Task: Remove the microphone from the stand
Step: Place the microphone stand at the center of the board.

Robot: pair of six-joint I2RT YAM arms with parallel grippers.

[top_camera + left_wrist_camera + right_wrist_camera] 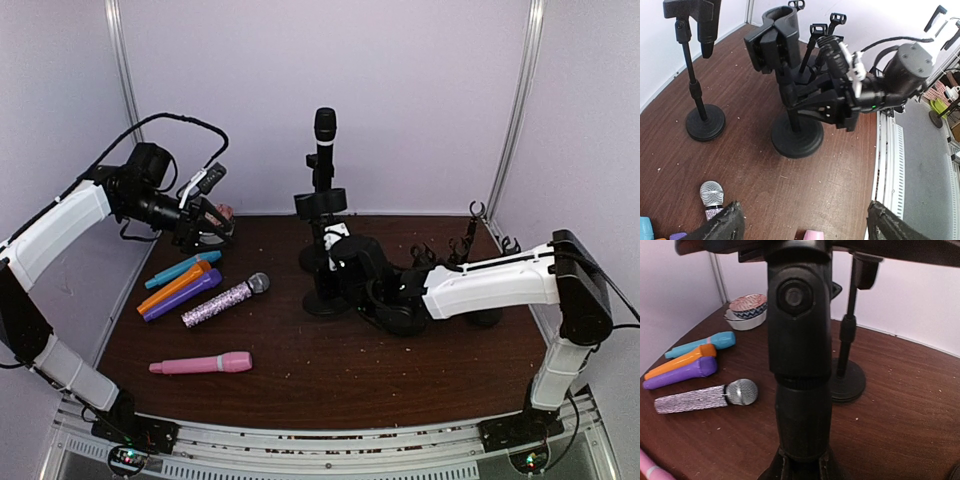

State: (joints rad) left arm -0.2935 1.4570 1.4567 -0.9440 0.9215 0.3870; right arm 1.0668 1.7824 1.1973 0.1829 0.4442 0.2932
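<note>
Top view: the black microphone [325, 125] sits upright in the rear stand [320, 172], back centre. The left gripper [213, 228] hangs far left. Left wrist: its fingers [720, 225] are spread wide, holding nothing. Right wrist: the right gripper [801, 467] pinches the front stand [799, 340] low on its pole.

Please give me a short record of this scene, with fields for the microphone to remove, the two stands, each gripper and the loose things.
microphone: black, upright in the rear stand's clip
rear stand: no gripper on it
front stand: clip empty
right gripper: closed on the front stand's pole
left gripper: open, empty, raised over the table, left rear
loose microphones: five lying flat; teal, orange, purple, glitter, pink
</note>
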